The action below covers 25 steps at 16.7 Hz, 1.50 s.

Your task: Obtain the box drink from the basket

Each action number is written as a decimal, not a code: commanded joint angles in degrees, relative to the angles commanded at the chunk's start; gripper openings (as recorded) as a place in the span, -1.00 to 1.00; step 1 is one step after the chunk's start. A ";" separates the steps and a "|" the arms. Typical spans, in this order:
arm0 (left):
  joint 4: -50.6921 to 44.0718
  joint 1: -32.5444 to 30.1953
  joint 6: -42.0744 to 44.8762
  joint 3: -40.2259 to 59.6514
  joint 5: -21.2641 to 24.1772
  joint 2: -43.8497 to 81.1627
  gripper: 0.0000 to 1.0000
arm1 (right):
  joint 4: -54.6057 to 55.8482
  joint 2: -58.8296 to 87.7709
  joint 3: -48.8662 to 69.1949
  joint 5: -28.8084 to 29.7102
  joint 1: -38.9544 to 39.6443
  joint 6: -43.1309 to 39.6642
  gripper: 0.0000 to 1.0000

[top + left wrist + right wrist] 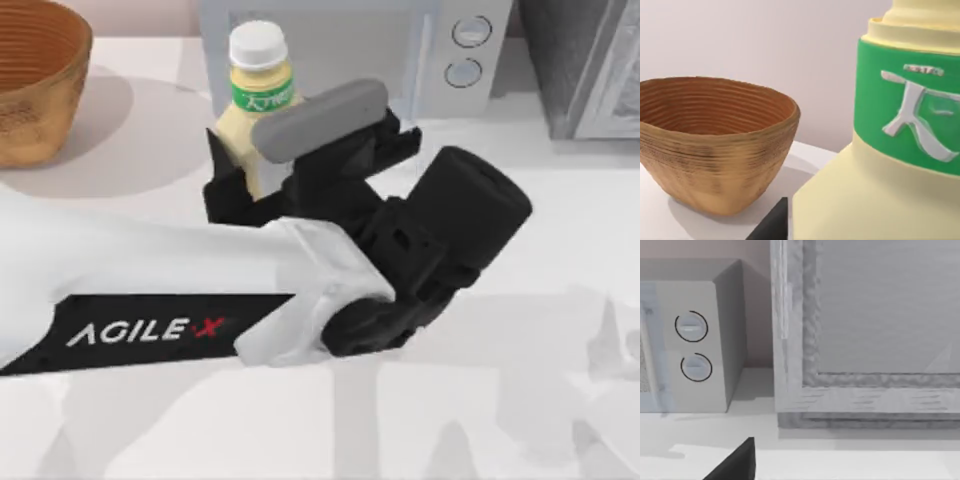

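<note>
The box drink [258,95] is a yellow container with a green-and-white label and a round white cap. It is held upright above the table, to the right of the basket and outside it. My left gripper [250,170] is shut on its lower body, black fingers on both sides. In the left wrist view the box drink [880,175] looms close, with the basket [710,145] standing behind it on the table. The orange-brown ribbed basket [35,85] sits at the back left of the table. A dark edge of my right gripper [735,464] faces the back wall.
A pale grey microwave [400,45] with two round dials [468,50] stands behind the held drink. A grey framed unit [590,70] stands at the back right and is close in the right wrist view [865,340]. The white table [400,430] stretches across the front.
</note>
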 joint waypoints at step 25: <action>-44.62 -1.14 -47.32 19.05 -5.24 21.43 -1.00 | 0.00 0.00 0.00 0.00 0.00 0.00 1.00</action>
